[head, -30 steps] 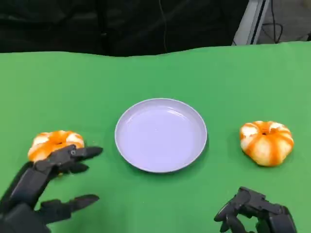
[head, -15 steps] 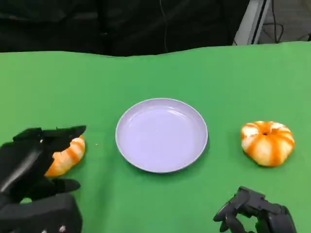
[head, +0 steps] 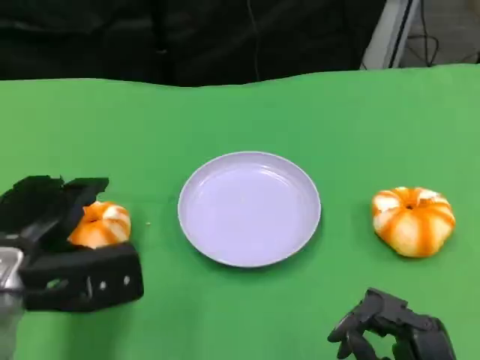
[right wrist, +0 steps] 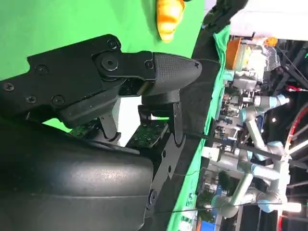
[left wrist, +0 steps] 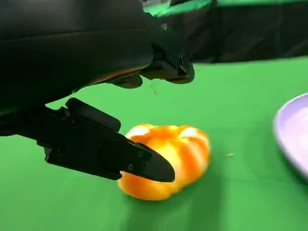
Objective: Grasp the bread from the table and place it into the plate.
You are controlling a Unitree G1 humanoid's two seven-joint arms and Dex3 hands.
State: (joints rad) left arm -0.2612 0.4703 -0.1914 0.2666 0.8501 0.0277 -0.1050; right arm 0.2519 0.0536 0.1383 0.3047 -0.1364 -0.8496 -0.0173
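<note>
Green table [head: 240, 112]: bread [head: 101, 223] under left hand [head: 56, 247].

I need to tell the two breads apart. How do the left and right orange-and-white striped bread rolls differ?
The left orange-and-white striped bread roll sits between the left hand's spread fingers and is half hidden; the right orange-and-white striped bread roll lies free and fully visible, the right hand well short of it. Both rest on the green tablecloth, outside the lavender round plate.

place: robotics lab | shown by: counter [head: 225, 112] draped in green cloth, black curtain [head: 187, 37] hung behind it | beyond the right hand [right wrist: 159, 72]: several grey robot arms [right wrist: 255, 168] are seen
</note>
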